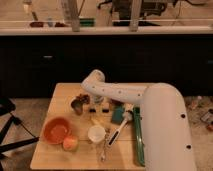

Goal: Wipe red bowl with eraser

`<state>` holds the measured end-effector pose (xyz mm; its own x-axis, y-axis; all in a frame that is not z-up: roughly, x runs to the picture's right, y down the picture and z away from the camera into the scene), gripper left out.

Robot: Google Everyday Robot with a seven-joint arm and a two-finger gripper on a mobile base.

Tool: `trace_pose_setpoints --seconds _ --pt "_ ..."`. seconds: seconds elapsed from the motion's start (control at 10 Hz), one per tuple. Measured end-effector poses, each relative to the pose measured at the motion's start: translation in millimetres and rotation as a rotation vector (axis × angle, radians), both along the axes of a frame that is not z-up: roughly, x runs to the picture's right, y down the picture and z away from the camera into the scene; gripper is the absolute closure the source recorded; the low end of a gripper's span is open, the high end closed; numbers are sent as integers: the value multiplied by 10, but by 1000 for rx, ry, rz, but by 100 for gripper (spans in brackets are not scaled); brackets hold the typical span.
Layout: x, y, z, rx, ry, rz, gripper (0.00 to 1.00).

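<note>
The red bowl (pixel 56 130) sits on the wooden table (pixel 60 95) at the front left, with nothing in it that I can see. My gripper (pixel 98 105) hangs down from the white arm (pixel 115 91) over the middle of the table, right of and behind the bowl and apart from it. Small dark shapes sit right under the gripper. I cannot tell whether one of them is the black eraser. A white cup (pixel 96 133) stands in front of the gripper.
An orange ball (pixel 70 143) lies by the bowl's front right. A dark brownish object (pixel 78 106) is left of the gripper. A teal-green block (pixel 118 115), a white-handled brush (pixel 120 132) and a long green tray (pixel 137 142) lie to the right. A dark counter runs behind.
</note>
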<state>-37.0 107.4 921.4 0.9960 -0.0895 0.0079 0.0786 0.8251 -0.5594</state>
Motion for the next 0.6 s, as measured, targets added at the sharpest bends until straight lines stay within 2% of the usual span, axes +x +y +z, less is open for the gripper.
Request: trace_pose_setpoints --seconds 0.6 --pt "126 50 209 -55 12 76 20"
